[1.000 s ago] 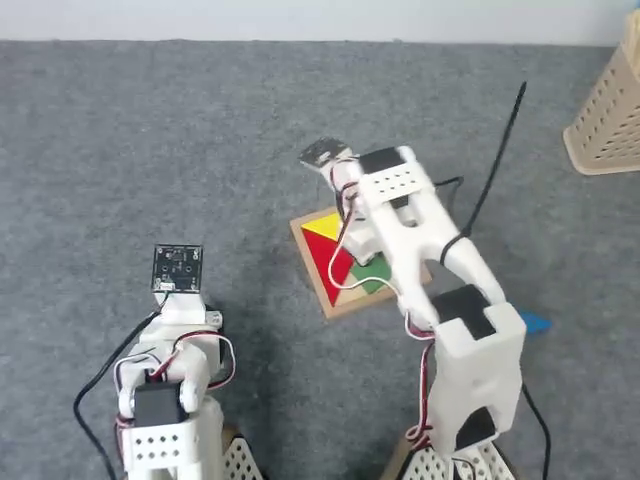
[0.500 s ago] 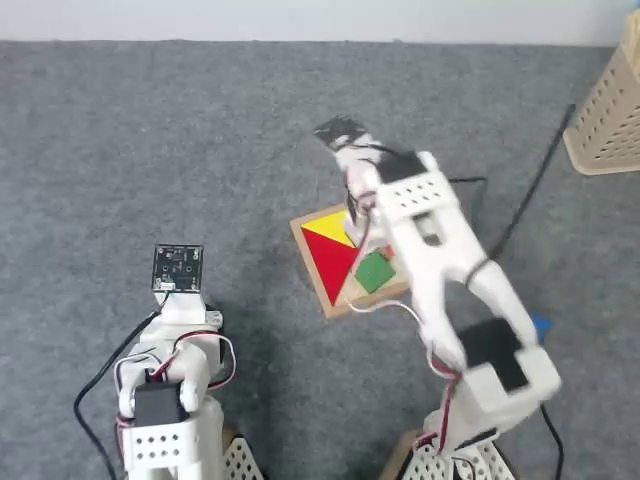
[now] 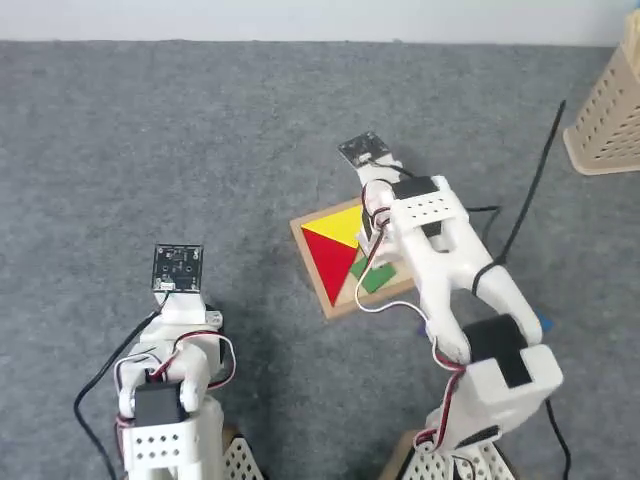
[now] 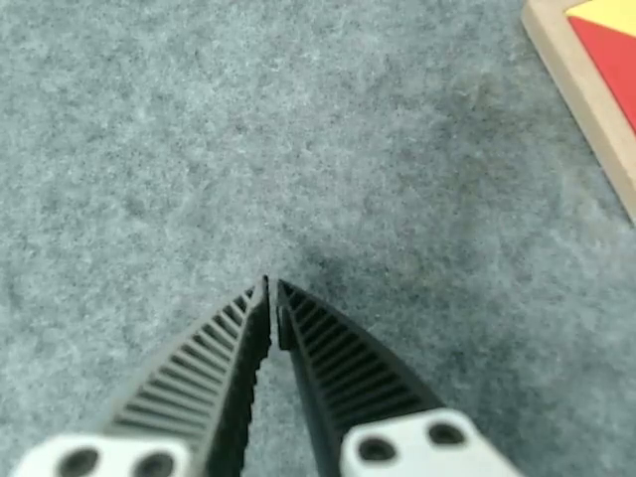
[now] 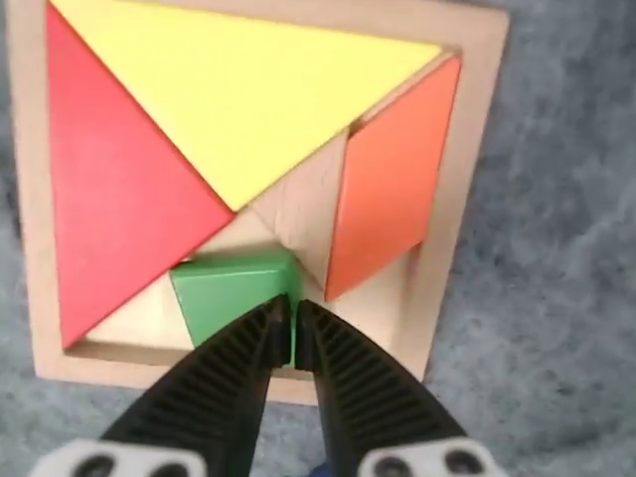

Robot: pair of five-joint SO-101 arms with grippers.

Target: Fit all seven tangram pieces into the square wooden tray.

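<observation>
Checking the feeds: the square wooden tray (image 5: 475, 149) has a big yellow triangle (image 5: 248, 99), a big red triangle (image 5: 109, 189) and an orange parallelogram (image 5: 388, 189) lying flat inside. A green square piece (image 5: 234, 293) sits at the tray rim opposite the yellow one. My right gripper (image 5: 289, 306) is on it, jaws almost together with a sliver of green between. I can't tell if it's really pinching. My left gripper (image 4: 270, 286) hangs off the tray's corner over grey carpet (image 4: 199, 149), jaws practically touching, holding nothing.
</observation>
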